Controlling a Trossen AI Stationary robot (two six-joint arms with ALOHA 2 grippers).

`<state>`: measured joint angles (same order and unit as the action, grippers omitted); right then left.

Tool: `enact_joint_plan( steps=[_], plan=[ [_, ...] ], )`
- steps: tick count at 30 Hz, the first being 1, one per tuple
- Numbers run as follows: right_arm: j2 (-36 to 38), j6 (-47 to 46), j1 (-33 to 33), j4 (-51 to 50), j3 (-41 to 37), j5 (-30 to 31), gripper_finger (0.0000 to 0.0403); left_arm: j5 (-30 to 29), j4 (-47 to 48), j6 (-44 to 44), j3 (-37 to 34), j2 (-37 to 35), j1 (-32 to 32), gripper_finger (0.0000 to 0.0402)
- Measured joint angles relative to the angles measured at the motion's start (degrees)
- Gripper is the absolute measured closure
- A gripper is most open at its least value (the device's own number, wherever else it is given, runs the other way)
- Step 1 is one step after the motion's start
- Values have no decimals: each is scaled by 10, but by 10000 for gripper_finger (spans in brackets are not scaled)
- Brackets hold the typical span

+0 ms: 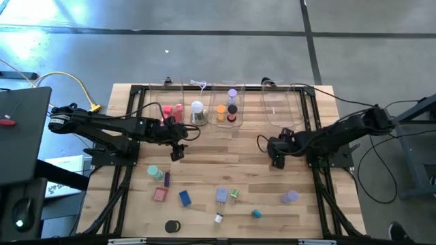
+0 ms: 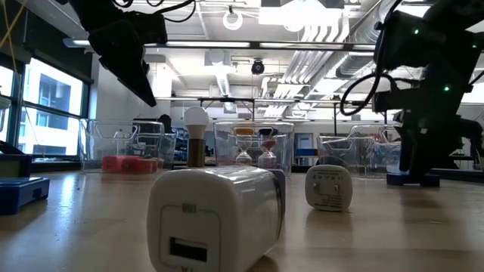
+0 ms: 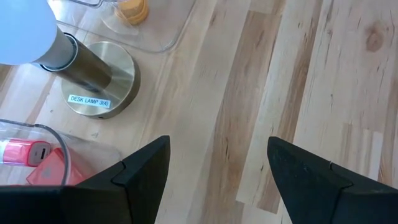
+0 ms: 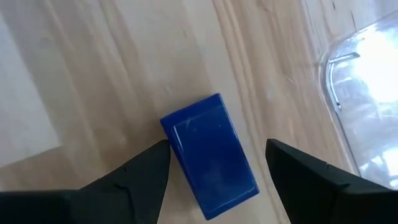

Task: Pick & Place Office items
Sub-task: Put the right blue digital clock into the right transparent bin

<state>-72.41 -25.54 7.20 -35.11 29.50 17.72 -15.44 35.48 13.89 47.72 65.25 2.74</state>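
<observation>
My right gripper [image 1: 277, 160] hangs open over the right half of the table. In its wrist view a blue rectangular block [image 4: 211, 155] lies flat on the wood between the fingers of the right gripper [image 4: 217, 146], apart from both. My left gripper [image 1: 178, 152] is open over bare wood near the far trays. In the left wrist view nothing lies between the fingers of the left gripper [image 3: 217, 146]. More small items lie toward the near edge: a teal cylinder [image 1: 154, 171], a pink block [image 1: 160, 194], a second blue block [image 1: 184, 198], a black disc [image 1: 172, 225] and a lavender cylinder [image 1: 290, 197].
Three clear trays stand along the far edge: the left tray [image 1: 170, 102] holds pink and red pieces, the middle tray [image 1: 219, 92] holds orange, purple and black ones, and the right tray [image 1: 283, 109] shows nothing inside. A white-domed desk lamp [image 3: 93, 71] stands between the left and middle trays. Bare wood lies between the two grippers.
</observation>
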Motion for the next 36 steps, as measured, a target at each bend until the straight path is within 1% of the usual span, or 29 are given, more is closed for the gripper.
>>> enact_joint_plan(
  steps=[3,6,9,13,16,22,29,31,34,36],
  plan=[
    [-12,10,-18,0,0,-12,149,0,0,0,0,0,0,140],
    [-25,18,-40,7,2,-45,149,0,-2,0,0,0,0,140],
    [-37,18,-63,14,3,-91,149,0,-9,0,0,0,0,140],
    [-44,18,-80,16,2,-116,152,0,-14,-1,0,0,0,140],
    [-44,19,-79,19,2,-122,174,0,-13,-1,0,0,0,140],
    [-45,19,-75,24,2,-133,264,0,-13,0,0,0,0,140],
    [-44,-1,-55,21,7,-109,265,0,-13,-2,0,0,0,140],
    [-46,-13,-46,3,22,-104,265,0,-13,-4,0,0,0,140],
    [-47,-20,-25,-26,55,-121,265,0,-13,-4,0,0,0,140],
    [-46,-23,-12,-44,82,-118,265,0,-13,-4,0,0,0,140]
  ],
)
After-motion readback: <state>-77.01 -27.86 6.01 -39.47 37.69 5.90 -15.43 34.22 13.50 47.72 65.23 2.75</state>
